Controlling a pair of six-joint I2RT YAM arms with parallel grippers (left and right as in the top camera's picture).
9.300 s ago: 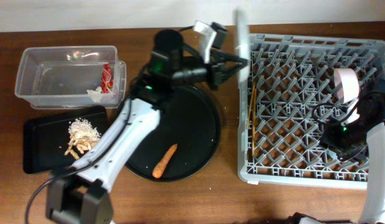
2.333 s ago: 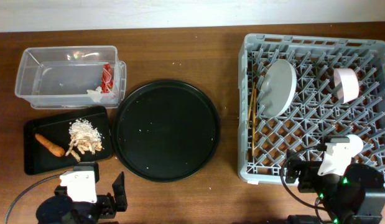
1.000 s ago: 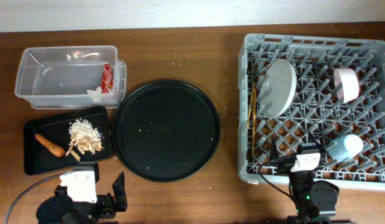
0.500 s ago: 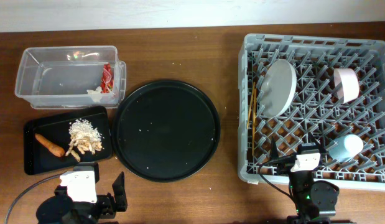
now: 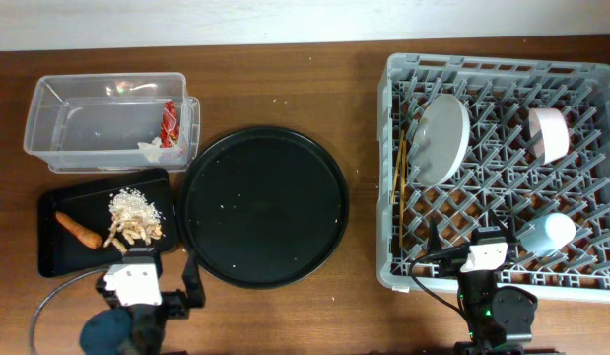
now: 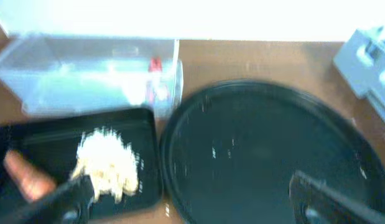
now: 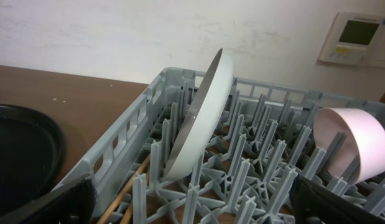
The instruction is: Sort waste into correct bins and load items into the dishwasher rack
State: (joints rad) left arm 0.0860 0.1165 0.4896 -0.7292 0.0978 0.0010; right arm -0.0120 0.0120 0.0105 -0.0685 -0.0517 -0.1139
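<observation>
The dishwasher rack (image 5: 502, 61) holds the grey plate (image 5: 440, 138) on edge, the pinkish bowl (image 5: 547, 134), the light-blue cup (image 5: 547, 235) and the chopsticks (image 5: 398, 173). A red wrapper (image 5: 169, 120) and a white scrap (image 5: 149, 148) lie in the clear tub (image 5: 88, 128). On the shallow black tray (image 5: 58, 258) are the carrot (image 5: 78, 230) and crumbs (image 5: 135, 217). My left gripper (image 5: 147, 291) stands open and empty at the table's front edge, just below that tray. At the rack's front wall my right gripper (image 5: 477, 258) is open and empty, facing the plate (image 7: 201, 112) and bowl (image 7: 357, 143).
A large round black tray (image 5: 263, 205) with a few specks lies between the bins and the rack. The blurred left wrist view shows it (image 6: 260, 155) beside the crumbs (image 6: 108, 165). Bare wooden table runs along the back.
My left arm has moved far to the front left, away from the round black tray, and opened. The right arm has moved and opened; the plate is now in the rack and the carrot has gone from the round tray to the shallow one.
</observation>
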